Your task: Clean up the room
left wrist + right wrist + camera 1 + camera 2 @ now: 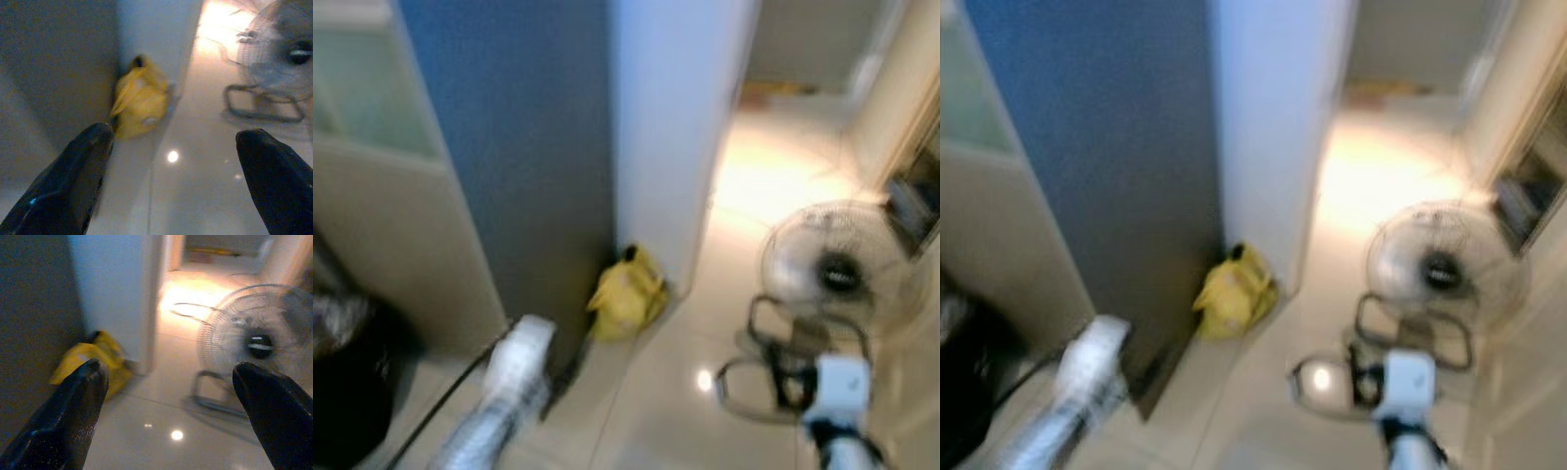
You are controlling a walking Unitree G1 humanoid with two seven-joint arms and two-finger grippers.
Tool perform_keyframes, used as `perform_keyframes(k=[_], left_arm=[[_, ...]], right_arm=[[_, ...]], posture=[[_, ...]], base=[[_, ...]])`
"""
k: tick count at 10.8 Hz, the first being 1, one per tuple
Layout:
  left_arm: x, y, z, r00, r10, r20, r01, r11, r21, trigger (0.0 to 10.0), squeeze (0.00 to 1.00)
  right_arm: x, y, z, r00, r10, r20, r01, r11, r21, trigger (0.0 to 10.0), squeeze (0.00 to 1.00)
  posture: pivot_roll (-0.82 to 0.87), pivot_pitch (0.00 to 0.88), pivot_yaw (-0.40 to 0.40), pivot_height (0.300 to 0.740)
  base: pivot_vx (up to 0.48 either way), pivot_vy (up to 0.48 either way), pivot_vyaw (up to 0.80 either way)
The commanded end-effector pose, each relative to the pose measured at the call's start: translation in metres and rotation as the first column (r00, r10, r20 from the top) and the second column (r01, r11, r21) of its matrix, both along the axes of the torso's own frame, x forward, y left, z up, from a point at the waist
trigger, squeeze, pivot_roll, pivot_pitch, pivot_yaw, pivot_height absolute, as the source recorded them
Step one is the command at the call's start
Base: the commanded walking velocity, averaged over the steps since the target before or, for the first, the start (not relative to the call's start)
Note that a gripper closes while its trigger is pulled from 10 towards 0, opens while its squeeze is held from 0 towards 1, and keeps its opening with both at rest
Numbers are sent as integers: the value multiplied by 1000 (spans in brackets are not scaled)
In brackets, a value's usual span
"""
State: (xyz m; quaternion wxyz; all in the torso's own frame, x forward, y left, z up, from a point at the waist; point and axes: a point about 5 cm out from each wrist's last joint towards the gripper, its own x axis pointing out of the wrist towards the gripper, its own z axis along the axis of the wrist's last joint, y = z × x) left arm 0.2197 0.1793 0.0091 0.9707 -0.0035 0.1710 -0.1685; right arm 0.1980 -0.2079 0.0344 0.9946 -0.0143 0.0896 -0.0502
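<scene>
Yellow crumpled plastic bag (626,294) lies on the glossy pale tiled floor (656,392), pressed into the foot of the corner where a blue-grey panel (529,147) meets a white wall (675,117).

Seen along the left wrist, the left end effector (173,166) hangs above the floor with its two black fingers (73,181) spread wide and nothing between them; the bag sits ahead of it, nearer one finger. The right end effector (171,406) is likewise spread apart and empty, with the bag beyond one finger and a round wire-caged floor fan (254,347) beyond the other.

From the head, both silver arms reach forward and down, left arm (509,392) towards the bag, right arm (837,401) in front of the fan, which stands on its tubular metal base on the floor, well apart from the bag. A black object (352,392) sits at the far left. The head views are blurred.
</scene>
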Motion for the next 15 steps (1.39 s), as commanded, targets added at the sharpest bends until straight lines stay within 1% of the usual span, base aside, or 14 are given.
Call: perform_keyframes(k=[1, 2, 3, 4, 5, 6, 8, 15], left_arm=[[18, -18, 30, 988, -11, 155, 18, 999, -45, 10000, 0], [21, -23, 40, 978, 56, 198, -46, 997, -57, 10000, 0], [19, -26, 47, 977, 57, 206, -50, 998, -38, 10000, 0], [17, -25, 49, 979, 57, 194, -56, 998, -12, 10000, 0], [19, -24, 48, 981, 63, 185, -66, 998, 9, 10000, 0], [21, -25, 46, 982, 75, 176, -79, 997, 11, 10000, 0], [24, -28, 49, 981, 80, 177, -84, 996, 17, 10000, 0], [24, -28, 49, 981, 80, 177, -84, 996, 17, 10000, 0]], right_arm=[[-1, -4, 6, 1000, 0, 14, -1, 1000, 29, 10000, 0], [0, 0, 5, 998, 56, 2, -56, 995, 79, 10000, 0], [2, 8, 6, 992, 123, -12, -121, 987, 107, 10000, 0], [7, 14, 5, 986, 163, -20, -160, 981, 114, 10000, 0], [11, 10, 3, 990, 139, -24, -136, 984, 119, 10000, 0], [12, 9, 3, 991, 131, -27, -127, 985, 118, 10000, 0], [12, 10, 3, 990, 135, -36, -130, 984, 119, 10000, 0], [12, 10, 3, 990, 135, -36, -130, 984, 119, 10000, 0]], posture=[[59, 0, 9, 736], [56, 0, 7, 736], [55, 0, 8, 736], [56, 0, 9, 736], [59, 0, 10, 736], [64, 0, 11, 736], [64, 0, 12, 736], [64, 0, 12, 736]], base=[[0, 0, 0], [0, 0, 0], [0, 0, 0], [0, 0, 0], [0, 0, 0], [0, 0, 0], [0, 0, 0], [0, 0, 0]])
